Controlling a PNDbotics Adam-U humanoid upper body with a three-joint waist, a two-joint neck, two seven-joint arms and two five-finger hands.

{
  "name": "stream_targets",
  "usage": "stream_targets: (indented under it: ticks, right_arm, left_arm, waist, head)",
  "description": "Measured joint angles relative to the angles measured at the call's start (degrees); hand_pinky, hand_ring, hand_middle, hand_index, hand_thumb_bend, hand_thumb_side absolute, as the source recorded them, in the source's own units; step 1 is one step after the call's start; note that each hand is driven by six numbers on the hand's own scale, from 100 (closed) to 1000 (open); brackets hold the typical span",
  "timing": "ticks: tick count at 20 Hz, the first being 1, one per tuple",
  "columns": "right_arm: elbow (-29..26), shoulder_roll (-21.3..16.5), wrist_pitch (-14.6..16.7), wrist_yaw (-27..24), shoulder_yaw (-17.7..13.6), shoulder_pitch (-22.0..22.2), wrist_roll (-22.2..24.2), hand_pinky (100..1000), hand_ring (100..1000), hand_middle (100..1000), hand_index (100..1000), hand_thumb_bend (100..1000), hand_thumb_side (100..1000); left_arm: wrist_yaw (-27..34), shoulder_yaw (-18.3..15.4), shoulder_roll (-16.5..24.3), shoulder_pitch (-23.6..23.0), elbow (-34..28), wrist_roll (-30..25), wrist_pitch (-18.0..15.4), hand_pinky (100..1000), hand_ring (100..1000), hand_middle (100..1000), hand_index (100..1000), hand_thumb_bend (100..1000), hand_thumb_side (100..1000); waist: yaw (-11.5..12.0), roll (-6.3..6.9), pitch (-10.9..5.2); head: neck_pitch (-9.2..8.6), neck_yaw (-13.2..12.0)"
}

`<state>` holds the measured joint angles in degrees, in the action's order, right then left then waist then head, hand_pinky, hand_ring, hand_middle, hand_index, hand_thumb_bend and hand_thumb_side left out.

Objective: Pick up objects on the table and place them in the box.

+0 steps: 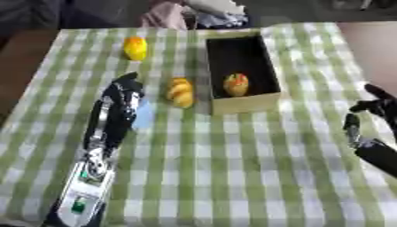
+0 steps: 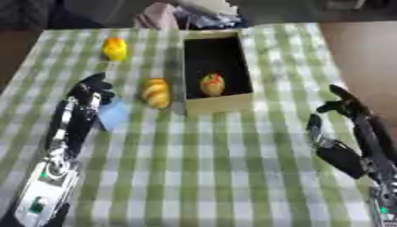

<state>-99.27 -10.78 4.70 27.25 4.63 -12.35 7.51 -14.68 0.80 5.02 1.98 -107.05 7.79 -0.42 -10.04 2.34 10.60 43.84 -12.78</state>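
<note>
op: starting at the left, i'm seeing my left hand (image 2: 91,88) lying out over the green-and-white checked tablecloth (image 1: 232,168), fingers mostly open and holding nothing, a pale blue flat thing (image 2: 114,114) by its palm.

obs: and past it?

op: a small yellow rounded toy (image 1: 135,47) is sitting near the far left edge, well apart. a yellow-orange lumpy piece like a bread roll (image 1: 180,92) is lying just beside the open cardboard box with the black inside (image 1: 242,105). a yellow-and-red round fruit (image 1: 236,84) is resting inside that box.

obs: the right side?

op: my right hand (image 2: 335,111) is hanging open at the right edge, fingers spread, holding nothing.
</note>
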Motion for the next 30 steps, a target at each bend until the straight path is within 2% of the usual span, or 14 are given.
stream_targets:
  ticks: [13, 15, 18, 21, 26, 30]
  right_arm:
    - [0.0, 0.0, 0.06, -0.15, 0.0, 0.03, -0.28, 907, 856, 651, 965, 100, 414]
    - [0.0, 0.0, 0.06, -0.15, 0.0, 0.03, -0.28, 907, 855, 651, 965, 100, 414]
    - [0.0, 0.0, 0.06, -0.15, 0.0, 0.05, -0.28, 904, 854, 651, 965, 100, 412]
    - [0.0, -0.02, 0.06, -0.15, -0.01, 0.24, -0.28, 903, 853, 648, 964, 100, 414]
    - [0.0, -0.12, 0.07, -0.15, -0.01, 0.27, -0.25, 900, 852, 646, 963, 100, 413]
    - [0.01, -0.39, 0.18, -0.15, 0.0, 0.29, -0.09, 900, 851, 644, 962, 100, 413]
  left_arm:
    - [0.0, 0.0, 0.0, 0.0, 0.0, 0.0, 0.0, 717, 681, 664, 852, 100, 778]
    - [-0.04, -0.02, 0.02, 0.0, -0.01, 0.0, 0.0, 719, 683, 666, 852, 100, 742]
    - [-1.45, -0.71, 1.77, -0.1, -0.89, -0.47, 0.12, 722, 685, 675, 866, 100, 633]
    - [-4.81, -1.76, 6.89, -1.19, -3.39, -2.75, 1.59, 728, 690, 688, 870, 100, 511]
    - [-12.39, -2.32, 20.57, -2.66, -6.08, -9.85, 4.26, 746, 710, 721, 877, 100, 338]
    - [-14.16, -1.18, 32.49, -2.68, -6.37, -16.24, 5.28, 753, 720, 744, 886, 100, 382]
  waist:
    - [-0.02, 0.0, 0.0]
    - [-0.05, 0.0, 0.0]
    - [-0.14, 0.0, 0.0]
    - [-0.13, 0.0, -0.01]
    - [-0.41, 0.03, -0.02]
    - [-0.57, 0.16, -0.09]
  head:
    - [0.0, 0.03]
    - [0.0, 0.09]
    - [0.0, 0.32]
    - [0.0, 0.57]
    - [0.0, 1.13]
    - [0.0, 1.36]
